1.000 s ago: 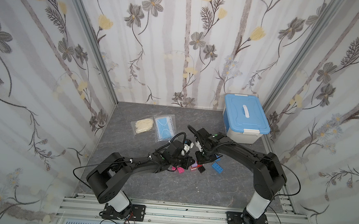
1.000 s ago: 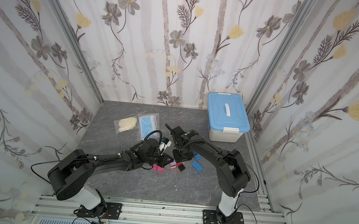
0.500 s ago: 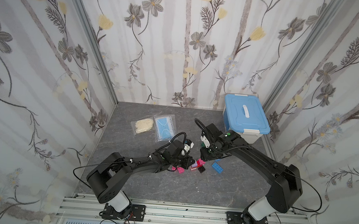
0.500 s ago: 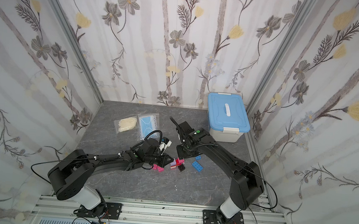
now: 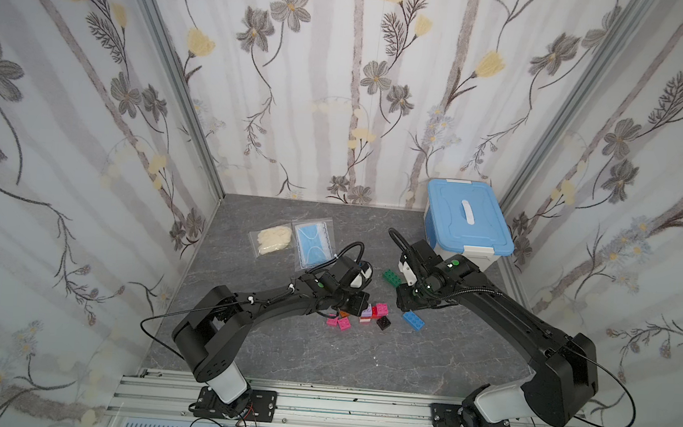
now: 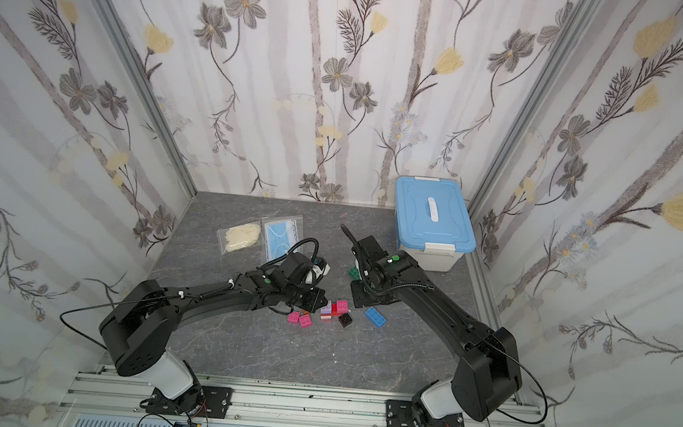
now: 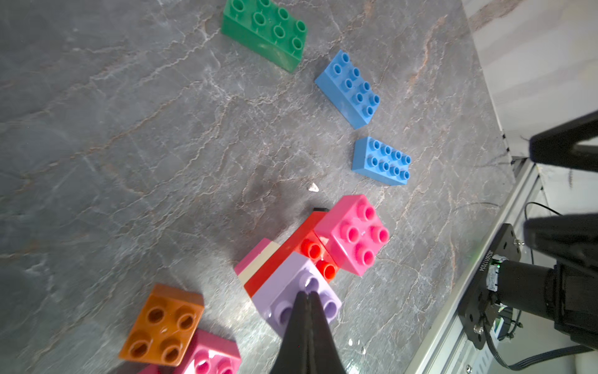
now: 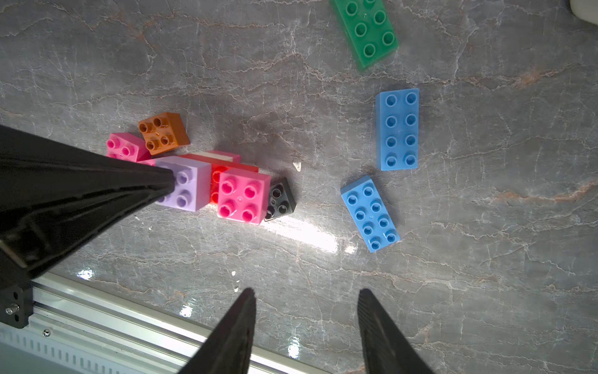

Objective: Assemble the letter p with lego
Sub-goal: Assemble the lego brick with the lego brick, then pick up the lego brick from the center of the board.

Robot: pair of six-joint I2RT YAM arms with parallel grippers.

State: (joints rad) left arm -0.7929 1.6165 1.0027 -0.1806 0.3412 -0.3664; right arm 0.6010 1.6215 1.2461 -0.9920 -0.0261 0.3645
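The lego lies mid-table. A lavender brick [image 7: 281, 291] and a pink brick [image 7: 354, 234] sit on a long red brick [image 7: 310, 249], with cream and pink layers showing beneath it. My left gripper [image 7: 306, 293] is shut, its tips pressed on the lavender brick's studs and holding nothing. A black brick [image 8: 280, 200] touches the pink one. An orange brick [image 8: 163, 132] and other pink bricks [image 5: 339, 322] lie beside the stack. Two blue bricks [image 8: 398, 129] [image 8: 370, 213] and a green brick [image 8: 365, 29] lie apart. My right gripper [image 8: 307, 291] hangs open and empty above bare table, right of the stack.
A white box with a blue lid [image 5: 466, 224] stands at the back right. Two plastic bags, one cream [image 5: 273, 238] and one with a blue mask [image 5: 313, 243], lie at the back left. An aluminium rail [image 5: 317, 400] runs along the table's front edge.
My right gripper has opened and drawn back to the right from the stack, leaving the pink brick on the red one. The left gripper has stayed on the lavender brick.
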